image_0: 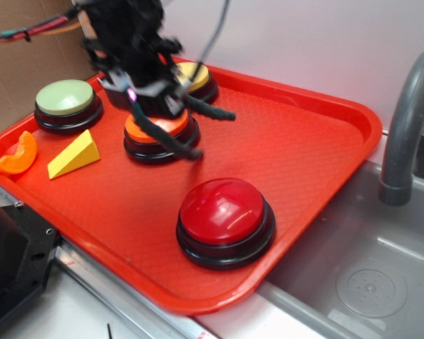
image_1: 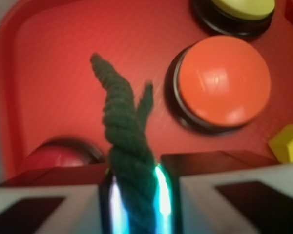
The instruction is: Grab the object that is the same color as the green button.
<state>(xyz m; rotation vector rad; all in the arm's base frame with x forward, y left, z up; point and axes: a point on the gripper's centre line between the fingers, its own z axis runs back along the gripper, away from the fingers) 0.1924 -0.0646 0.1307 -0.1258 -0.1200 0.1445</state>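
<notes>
The object, a dark green twisted rope (image_1: pixel 127 141), is pinched between my gripper's (image_1: pixel 136 200) jaws, with its two loose ends sticking out past them. In the exterior view my gripper (image_0: pixel 150 97) hangs above the orange-topped button (image_0: pixel 159 131), and the rope (image_0: pixel 210 111) dangles clear of the tray. The pale green button (image_0: pixel 65 97) sits at the tray's back left, to the left of my gripper. It is out of the wrist view.
The red tray (image_0: pixel 325 99) also holds a big red button (image_0: pixel 222 212), a yellow-topped button (image_0: pixel 194 74), a yellow wedge (image_0: pixel 74 154) and an orange slice piece (image_0: pixel 19 154). A grey sink (image_0: pixel 367 268) and faucet (image_0: pixel 410 120) lie to the right.
</notes>
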